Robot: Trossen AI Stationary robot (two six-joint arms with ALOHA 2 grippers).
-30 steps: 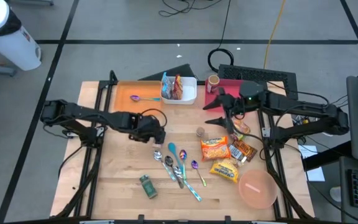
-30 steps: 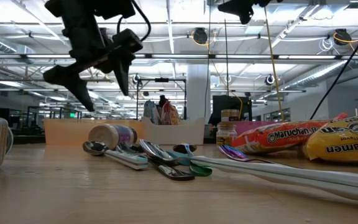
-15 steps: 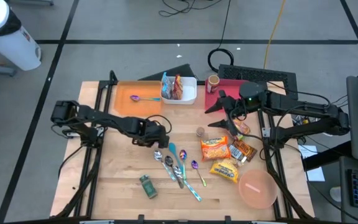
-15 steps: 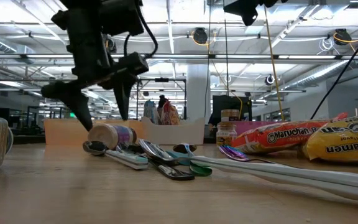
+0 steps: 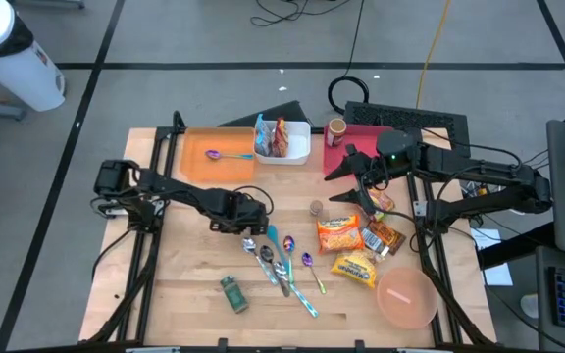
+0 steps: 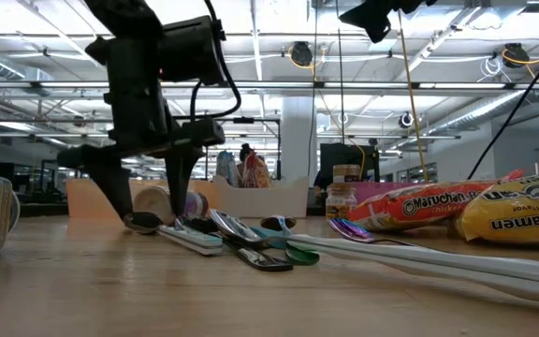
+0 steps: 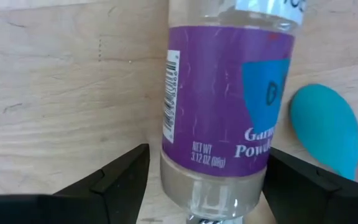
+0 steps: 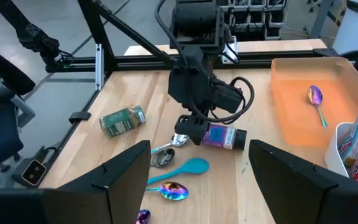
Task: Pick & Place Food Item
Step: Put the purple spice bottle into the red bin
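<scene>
**Left gripper straddles spice bottle on the bench**

The left gripper (image 6: 148, 192) stands low over a purple-labelled garlic powder bottle (image 7: 222, 106), fingers spread wide on either side and not clamped. The bottle lies on its side on the wooden bench (image 5: 184, 284), just beside a teal spoon (image 7: 325, 127). The right gripper (image 5: 346, 167) hangs raised with fingers apart near the white bin (image 5: 297, 152).

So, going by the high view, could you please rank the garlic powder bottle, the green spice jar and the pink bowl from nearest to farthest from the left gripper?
1. Garlic powder bottle: lying between the open fingers of the left gripper.
2. Green spice jar: toward the table's front edge.
3. Pink bowl: front corner on the right arm's side.
</scene>
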